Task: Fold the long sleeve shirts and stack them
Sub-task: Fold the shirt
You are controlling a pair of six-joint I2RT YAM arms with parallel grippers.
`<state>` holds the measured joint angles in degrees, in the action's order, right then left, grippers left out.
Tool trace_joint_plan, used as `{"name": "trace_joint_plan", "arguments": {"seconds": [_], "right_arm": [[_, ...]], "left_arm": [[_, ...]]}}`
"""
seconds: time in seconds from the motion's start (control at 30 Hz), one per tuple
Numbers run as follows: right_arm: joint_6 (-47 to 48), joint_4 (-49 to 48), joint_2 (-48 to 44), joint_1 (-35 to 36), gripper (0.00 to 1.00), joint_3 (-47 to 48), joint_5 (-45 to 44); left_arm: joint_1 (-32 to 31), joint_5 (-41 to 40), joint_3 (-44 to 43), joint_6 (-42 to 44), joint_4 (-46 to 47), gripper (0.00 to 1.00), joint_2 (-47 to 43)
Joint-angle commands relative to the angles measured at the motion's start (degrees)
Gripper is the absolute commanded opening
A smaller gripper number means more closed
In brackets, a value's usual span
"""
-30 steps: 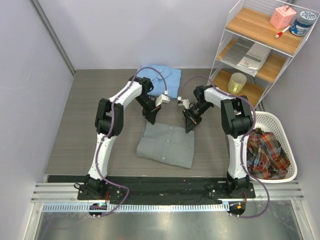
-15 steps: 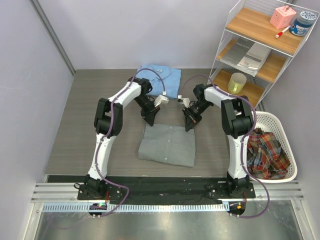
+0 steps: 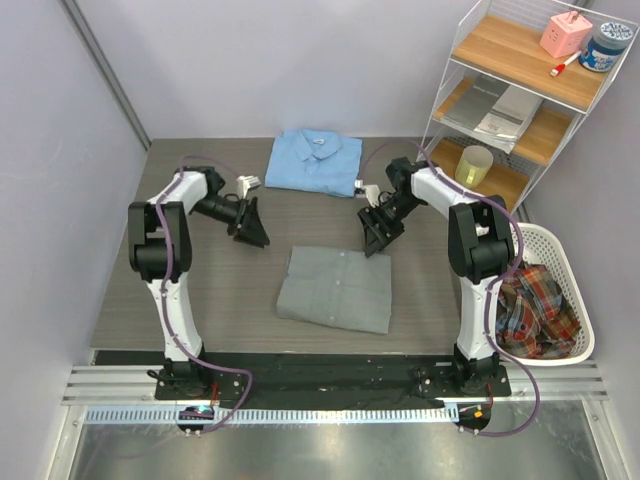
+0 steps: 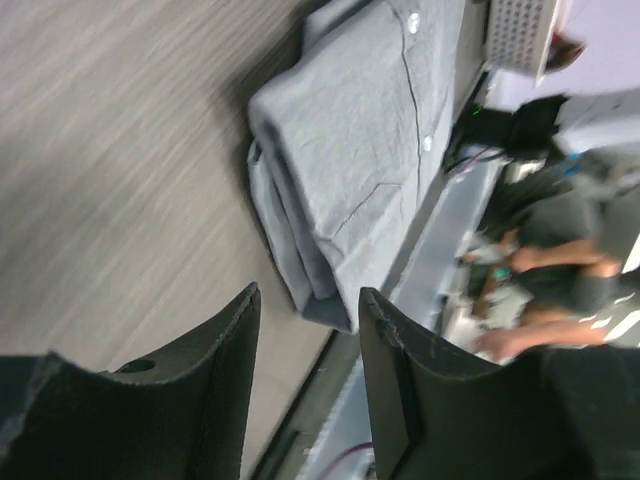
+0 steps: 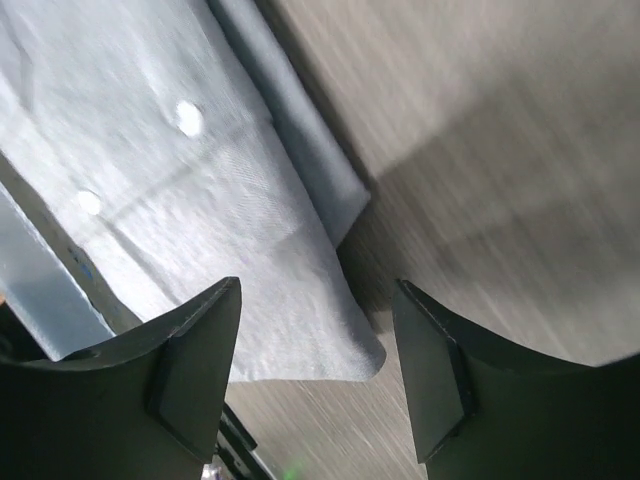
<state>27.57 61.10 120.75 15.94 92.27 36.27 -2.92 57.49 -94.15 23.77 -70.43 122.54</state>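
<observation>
Once let go, with left and right jaws now parted, empty and drawn clear: grey shirt [image 3: 335, 288] folded at centre of surface [image 3: 240, 300], blue shirt [image 3: 314, 160] folded at far edge, well apart; folding judged done, stacking outstanding.

grey shirt [image 3: 335, 290], blue shirt [image 3: 315, 161] on table [image 3: 238, 300]

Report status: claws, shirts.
Left claw open, empty. Right claw open, empty. Grey shirt folded, blue shirt folded behind it, not stacked. No obstruction seen.

Soft matt grey cloth shirt [image 3: 335, 288], smooth light blue cloth shirt [image 3: 315, 160], dull wood-grain table [image 3: 200, 290], white plastic lattice basket [image 3: 545, 238]
</observation>
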Motion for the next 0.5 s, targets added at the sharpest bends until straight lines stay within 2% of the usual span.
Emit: {"name": "trace_joint_plan", "arguments": {"seconds": [0.0, 0.1, 0.13, 0.2, 0.23, 0.27, 0.3, 0.47], "right_arm": [[-3.13, -1.77, -0.88, 1.89, 0.67, 9.05, 4.77], [-4.19, -2.3, 2.99, 4.44, 0.67, 15.47, 8.1], [-4.45, -2.74, 5.0, 5.93, 0.67, 17.75, 8.81], [-4.37, -3.88, 6.86, 7.43, 0.68, 19.78, 10.13], [-4.11, -4.15, 8.52, 8.13, 0.68, 21.36, 10.31], [-3.24, -4.58, 9.5, 9.62, 0.68, 22.07, 10.57], [-2.88, -4.76, 10.29, 10.24, 0.69, 22.77, 11.01], [-3.32, -6.25, 14.07, 13.06, 0.71, 25.33, 11.98]], "left_arm": [[-0.07, 7.63, 8.78, -20.93, 12.32, 0.43, -5.47], [-0.16, 6.67, 12.49, -30.78, 19.62, 0.35, -6.17], [-0.16, 7.01, 15.28, -33.24, 23.37, 0.24, -6.17], [-0.33, 9.2, 17.5, -36.94, 26.56, 0.15, -5.82], [-0.68, 10.61, 18.81, -37.74, 27.53, 0.07, -5.47], [-0.86, 11.32, 19.44, -38.35, 29.11, 0.04, -5.04], [-1.12, 11.67, 19.62, -38.88, 29.04, 0.01, -4.6], [-2.79, 9.49, 20.14, -38.71, 29.39, 0.0, -2.92]]}}
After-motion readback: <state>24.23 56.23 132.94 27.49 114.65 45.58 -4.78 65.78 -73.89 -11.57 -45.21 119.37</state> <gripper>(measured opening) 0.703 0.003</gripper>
